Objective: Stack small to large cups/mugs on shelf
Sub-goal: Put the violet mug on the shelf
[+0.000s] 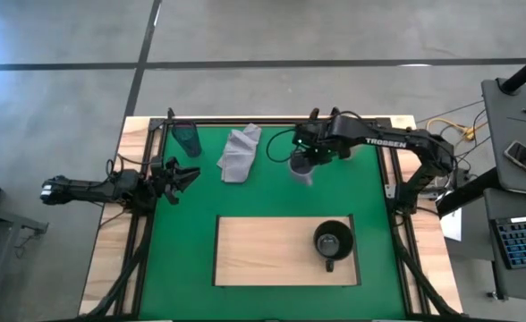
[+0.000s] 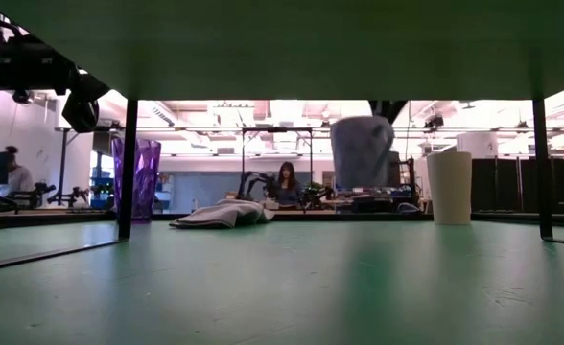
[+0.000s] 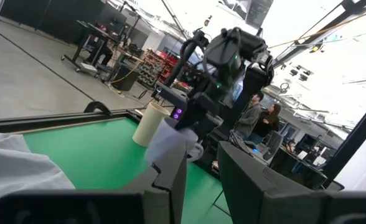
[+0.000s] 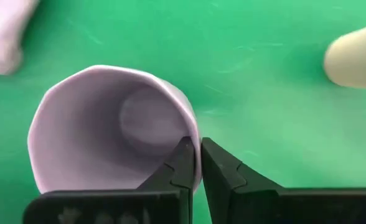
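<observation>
The lavender-grey mug [image 1: 301, 167] hangs at my right gripper [image 1: 305, 157], above the green mat's far middle. In the low view the lavender-grey mug [image 2: 362, 150] floats above the mat. The black mug [image 1: 333, 240] stands upright on the right end of the wooden shelf board [image 1: 263, 250]. At the far left of the mat the teal-and-purple tumbler [image 1: 188, 139] stands upright. The cream cup [image 2: 450, 187] stands on the mat past the lifted mug; the right arm hides it in the high view. My left gripper [image 1: 182, 176] waits open at the mat's left edge. My right gripper [image 4: 198, 155] pinches the lavender-grey mug's wall at the rim [image 4: 192, 144], one finger [image 4: 182, 163] inside the mug and the other outside. The fingers come from above, pointing down. The mug hangs below them, lifted clear of the mat and slightly tilted.
A crumpled light grey cloth [image 1: 239, 152] lies on the mat between the tumbler and the held mug. The shelf board's left and middle are bare. A dark frame borders the mat [image 1: 245, 201]. People sit in the room beyond the far edge.
</observation>
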Controlling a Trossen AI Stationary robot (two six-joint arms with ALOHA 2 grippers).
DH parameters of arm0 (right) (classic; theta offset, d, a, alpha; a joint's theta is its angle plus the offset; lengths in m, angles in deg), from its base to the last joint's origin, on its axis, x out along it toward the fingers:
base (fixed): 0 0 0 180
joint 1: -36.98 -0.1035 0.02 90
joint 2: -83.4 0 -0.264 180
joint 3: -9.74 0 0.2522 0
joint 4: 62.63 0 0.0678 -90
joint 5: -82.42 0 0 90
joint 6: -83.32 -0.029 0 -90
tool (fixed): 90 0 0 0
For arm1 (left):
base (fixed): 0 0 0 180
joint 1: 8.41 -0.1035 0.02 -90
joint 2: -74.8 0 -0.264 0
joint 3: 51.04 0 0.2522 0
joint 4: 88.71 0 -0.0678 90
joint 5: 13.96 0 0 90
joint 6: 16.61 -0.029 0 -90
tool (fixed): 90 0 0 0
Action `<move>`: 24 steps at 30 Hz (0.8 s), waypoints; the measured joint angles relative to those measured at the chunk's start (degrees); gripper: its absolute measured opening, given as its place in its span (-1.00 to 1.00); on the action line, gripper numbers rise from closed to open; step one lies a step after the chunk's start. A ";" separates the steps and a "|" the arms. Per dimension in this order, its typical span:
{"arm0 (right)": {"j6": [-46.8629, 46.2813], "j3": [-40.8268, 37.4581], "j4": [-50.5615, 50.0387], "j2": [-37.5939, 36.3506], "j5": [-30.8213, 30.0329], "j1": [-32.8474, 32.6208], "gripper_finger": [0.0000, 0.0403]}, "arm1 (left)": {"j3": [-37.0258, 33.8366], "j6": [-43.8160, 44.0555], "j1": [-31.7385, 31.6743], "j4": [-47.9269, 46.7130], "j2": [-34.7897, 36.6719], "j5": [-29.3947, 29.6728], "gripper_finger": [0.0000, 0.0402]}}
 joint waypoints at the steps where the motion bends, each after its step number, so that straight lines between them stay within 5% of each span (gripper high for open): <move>1: 0.04 0.77 -0.02 0.00 0.61 0.00 -0.94 | 0.00 0.00 0.00 -0.02 0.00 0.00 -0.61; 24: 3.93 -0.74 4.71 7.64 2.18 -0.20 -0.94 | -0.02 0.03 -0.01 -0.18 0.00 -0.02 -0.61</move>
